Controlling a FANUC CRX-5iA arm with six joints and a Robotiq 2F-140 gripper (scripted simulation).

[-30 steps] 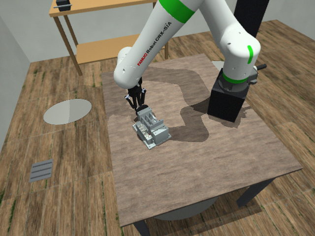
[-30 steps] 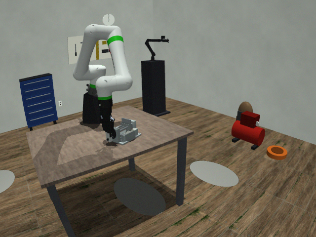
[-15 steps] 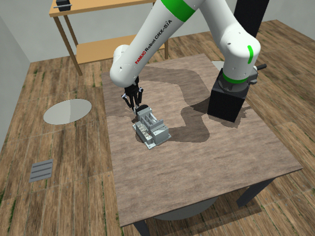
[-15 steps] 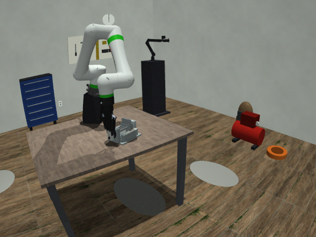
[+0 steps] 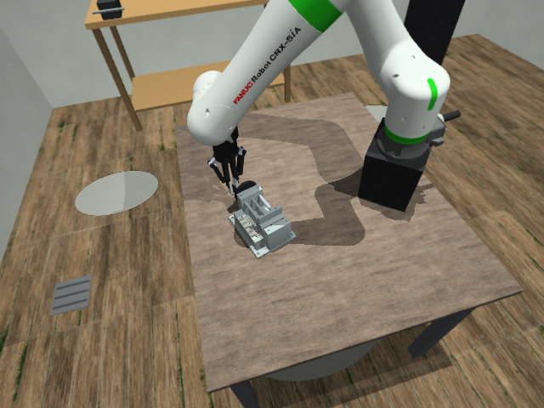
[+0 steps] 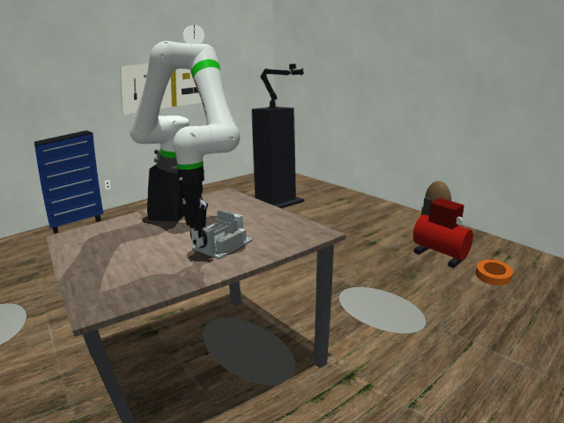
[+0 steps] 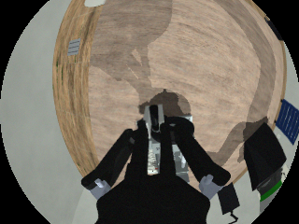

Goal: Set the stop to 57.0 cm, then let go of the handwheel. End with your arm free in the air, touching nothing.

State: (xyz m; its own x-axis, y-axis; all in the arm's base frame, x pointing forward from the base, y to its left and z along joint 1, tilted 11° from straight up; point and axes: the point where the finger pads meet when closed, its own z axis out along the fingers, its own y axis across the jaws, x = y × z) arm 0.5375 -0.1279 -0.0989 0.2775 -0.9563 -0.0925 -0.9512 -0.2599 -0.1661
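Note:
A grey stop fixture (image 5: 262, 221) with rails and a small red mark sits on the wooden table, left of the middle. A black handwheel (image 5: 245, 186) is on its far end. My gripper (image 5: 232, 186) comes down from above at that end and is shut on the handwheel. In the exterior view the gripper (image 6: 196, 235) stands at the left end of the fixture (image 6: 222, 234). In the wrist view the fingers close over the fixture's end (image 7: 160, 157); the handwheel itself is partly hidden there.
The arm's black base (image 5: 393, 168) stands at the table's far right. A wooden shelf (image 5: 175, 57) is behind the table. A blue drawer cabinet (image 6: 68, 177), a black pedestal (image 6: 273, 154) and a red compressor (image 6: 441, 232) stand on the floor.

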